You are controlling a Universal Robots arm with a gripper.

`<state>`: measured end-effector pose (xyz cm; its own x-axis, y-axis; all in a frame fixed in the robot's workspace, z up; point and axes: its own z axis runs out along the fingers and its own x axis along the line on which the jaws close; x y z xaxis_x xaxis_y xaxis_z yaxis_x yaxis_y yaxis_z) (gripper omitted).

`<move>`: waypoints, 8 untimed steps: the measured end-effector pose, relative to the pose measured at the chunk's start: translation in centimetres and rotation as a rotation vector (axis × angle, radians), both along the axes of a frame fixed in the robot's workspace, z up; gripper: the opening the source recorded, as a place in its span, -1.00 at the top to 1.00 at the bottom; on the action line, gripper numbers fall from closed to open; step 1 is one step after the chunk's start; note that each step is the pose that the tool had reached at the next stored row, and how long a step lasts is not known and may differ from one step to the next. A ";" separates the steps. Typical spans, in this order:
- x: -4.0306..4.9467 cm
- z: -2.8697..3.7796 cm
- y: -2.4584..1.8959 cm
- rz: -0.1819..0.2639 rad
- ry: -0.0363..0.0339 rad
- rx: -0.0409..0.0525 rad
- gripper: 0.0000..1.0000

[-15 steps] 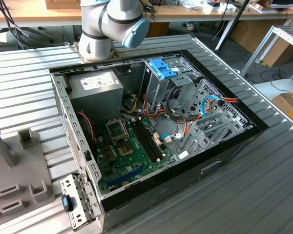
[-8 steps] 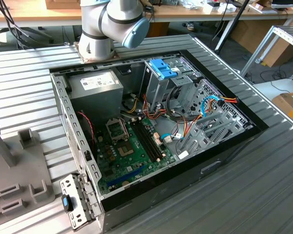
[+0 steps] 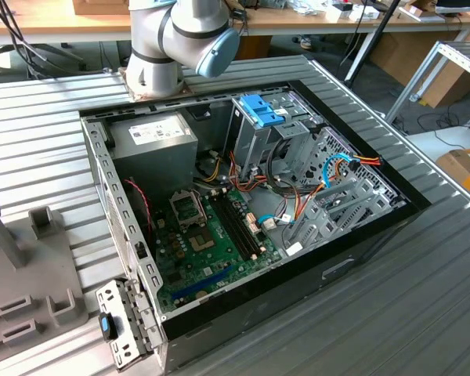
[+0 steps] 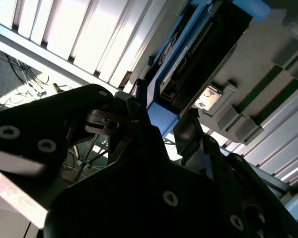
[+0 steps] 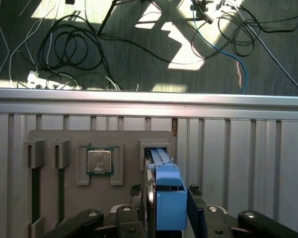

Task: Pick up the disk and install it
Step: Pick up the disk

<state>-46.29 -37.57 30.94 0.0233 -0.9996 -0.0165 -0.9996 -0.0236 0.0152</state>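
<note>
The disk [image 5: 167, 198] stands on edge in a slot of a grey fixture [image 5: 124, 141], its light-blue carrier rail facing the camera. In the first wrist view my gripper [image 5: 165, 191] straddles it, one dark finger [image 5: 136, 190] on each side, but it is not yet shut on the disk. In the second wrist view the disk [image 4: 188, 54] runs away from the gripper [image 4: 161, 121], with the blue end of the carrier between the fingers. The open computer case [image 3: 360, 235] lies in the middle of the exterior view, with a silver drive cage [image 3: 254, 137] and its blue tab [image 3: 260, 110] at the back.
A processor chip [image 5: 100, 161] sits in a pocket of the fixture beside the disk. The ribbed table's edge [image 5: 149, 101] is just beyond, with cables on the floor [image 5: 74, 44]. The arm's base [image 3: 164, 47] stands behind the case. A grey power supply box [image 3: 153, 141] fills the case's back left.
</note>
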 end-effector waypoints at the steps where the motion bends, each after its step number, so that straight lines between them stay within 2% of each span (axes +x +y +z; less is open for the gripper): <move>1: -0.01 -0.02 -0.01 0.000 0.0000 0.0000 0.04; 8: -0.07 -0.04 -0.07 0.000 0.0000 -0.0001 0.04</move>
